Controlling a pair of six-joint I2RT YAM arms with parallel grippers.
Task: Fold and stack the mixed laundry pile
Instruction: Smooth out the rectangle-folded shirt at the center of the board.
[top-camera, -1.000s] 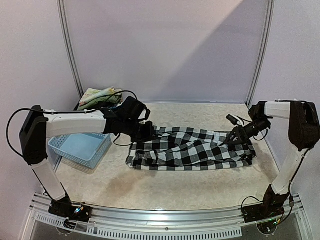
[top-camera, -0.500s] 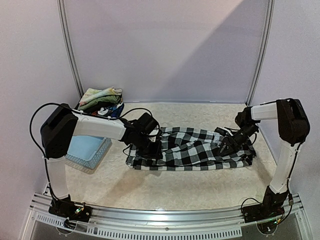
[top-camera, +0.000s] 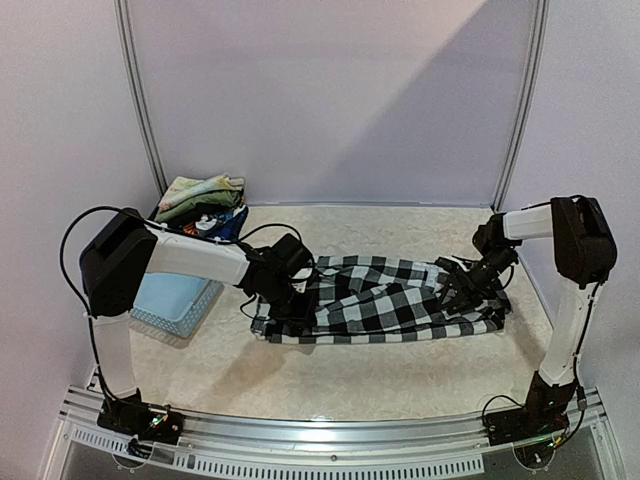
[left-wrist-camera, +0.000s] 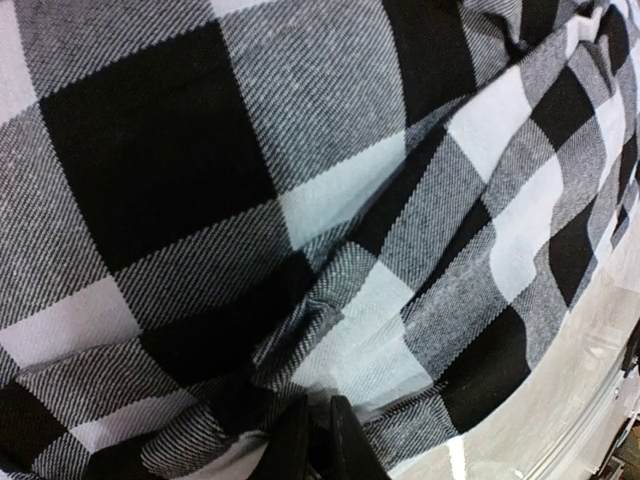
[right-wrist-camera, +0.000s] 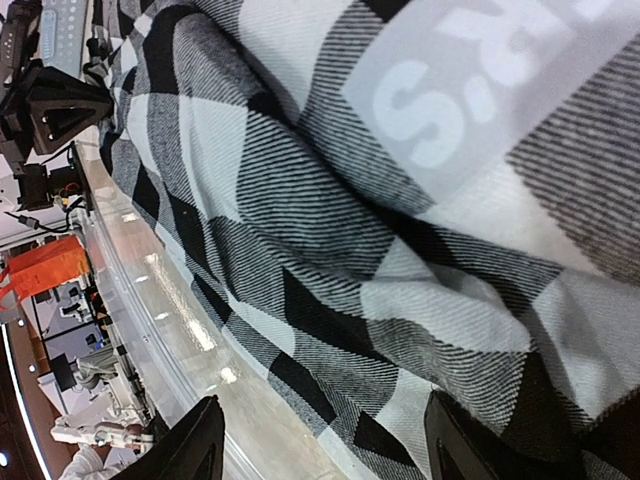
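Laundry folding looks barely begun: black-and-white checked long-sleeved shirt (top-camera: 385, 300) lies mid-table (top-camera: 330, 375), partly folded into a long strip. My left gripper (left-wrist-camera: 322, 440) pinches its left edge; my right gripper (right-wrist-camera: 325, 445) stands spread over its right end. Pale floral and dark blue garments (top-camera: 200, 198) sit heaped back-left, untouched.

This is a robotics lab test cell, not a home. A left arm (top-camera: 190, 257) and a right arm (top-camera: 568, 325) are bolted to an aluminium rail (top-camera: 330, 445) at the near edge of a pale speckled table (top-camera: 330, 385). Plain lavender-white panel walls (top-camera: 330, 100) with curved metal poles (top-camera: 138, 110) box it in. Black cables (top-camera: 72, 228) loop off the arms. Past the table's edge, the right wrist view catches black stands and gear (right-wrist-camera: 50, 110) and an orange box-like thing (right-wrist-camera: 42, 270).
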